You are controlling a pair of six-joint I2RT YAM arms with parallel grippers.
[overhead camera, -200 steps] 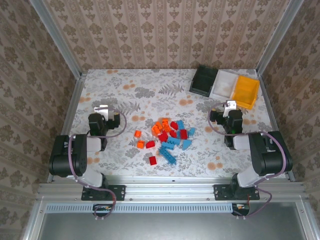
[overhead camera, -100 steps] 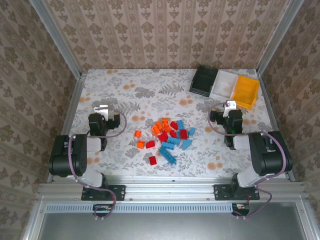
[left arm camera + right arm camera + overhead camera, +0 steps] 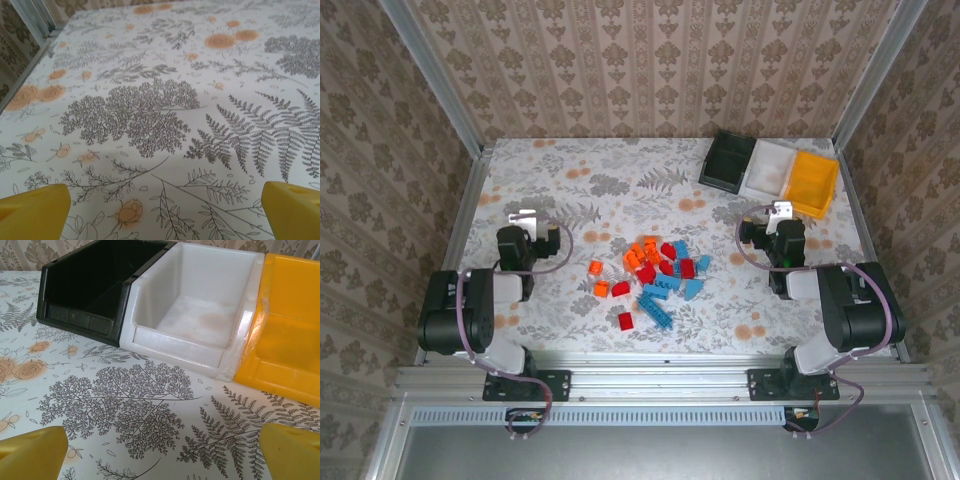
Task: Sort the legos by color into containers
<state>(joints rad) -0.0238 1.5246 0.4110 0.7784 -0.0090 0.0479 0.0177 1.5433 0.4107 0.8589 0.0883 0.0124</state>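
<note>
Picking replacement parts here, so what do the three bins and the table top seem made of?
The black bin, white bin and orange-yellow bin: likely moulded hard plastic, smooth walls with a soft sheen; the white one's floor looks stained. The table: probably a printed floral covering, matte.

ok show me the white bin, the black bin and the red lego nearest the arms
white bin (image 3: 175,347): right wrist view, front wall
black bin (image 3: 80,317): right wrist view, front wall
red lego (image 3: 626,320): top external view, its top face
</note>
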